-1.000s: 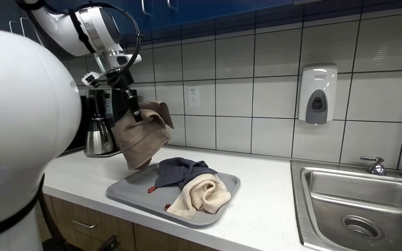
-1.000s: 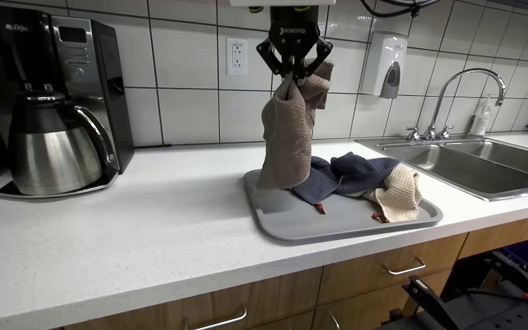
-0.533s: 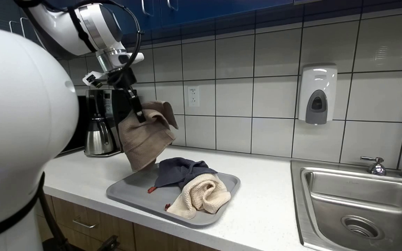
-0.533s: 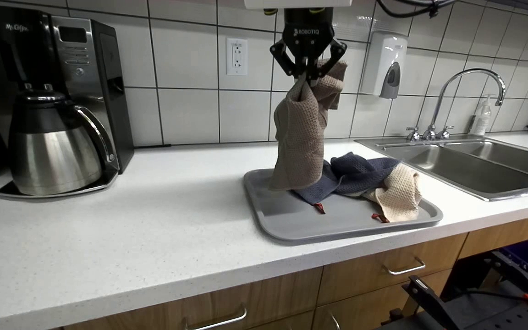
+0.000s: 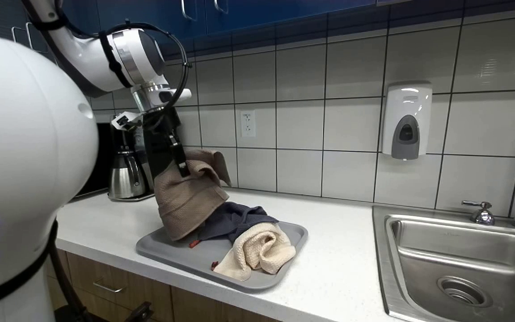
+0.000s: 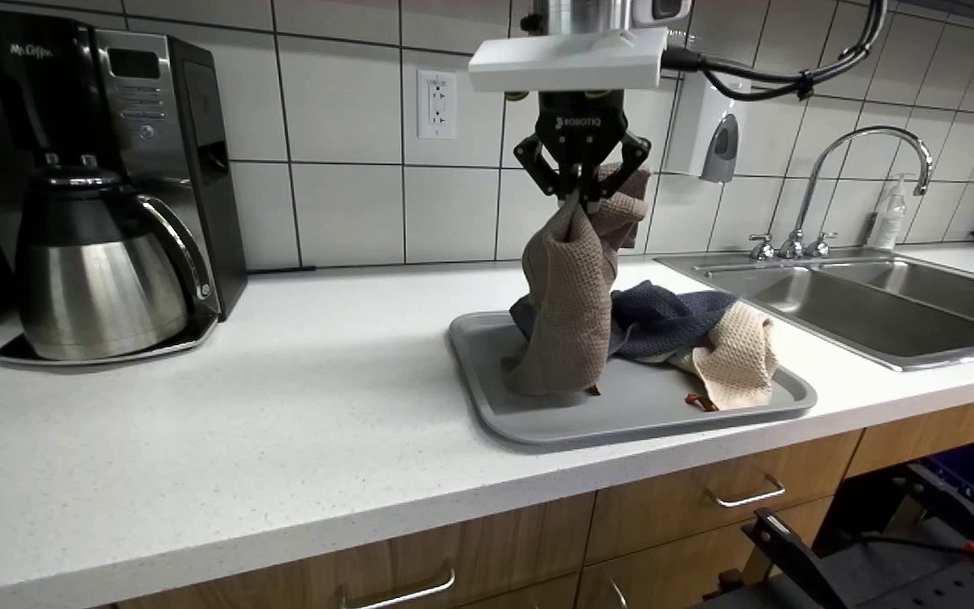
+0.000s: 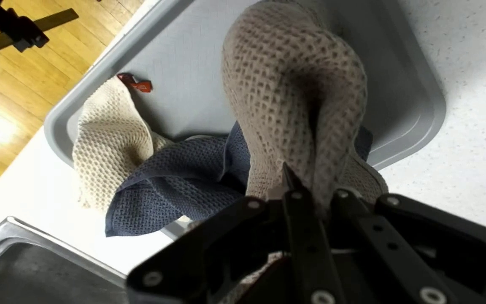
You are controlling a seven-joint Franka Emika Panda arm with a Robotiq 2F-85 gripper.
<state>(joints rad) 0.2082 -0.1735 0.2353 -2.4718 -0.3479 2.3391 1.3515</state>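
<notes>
My gripper (image 6: 584, 201) is shut on a brown waffle-weave towel (image 6: 567, 313), which hangs in folds below the fingers in both exterior views. Its lower end is over the left part of a grey tray (image 6: 639, 423); whether it touches the tray I cannot tell. Behind it, a navy towel (image 5: 235, 219) lies crumpled on the tray, partly covered from view by the brown one. A cream towel (image 5: 257, 255) with a red tag rests beside the navy towel. In the wrist view a pinched fold of brown cloth runs up between the fingers (image 7: 306, 236).
The tray sits on a white counter (image 6: 284, 440) near its front edge. A coffee maker (image 6: 115, 211) with a steel carafe stands at the left. To the right is a steel sink (image 5: 463, 259). A soap dispenser (image 5: 407, 120) hangs on the tiled wall.
The gripper has come down with the brown towel and shifted somewhat to the right in both exterior views. The towel's lower end has dropped to about tray level. The other towels have not moved.
</notes>
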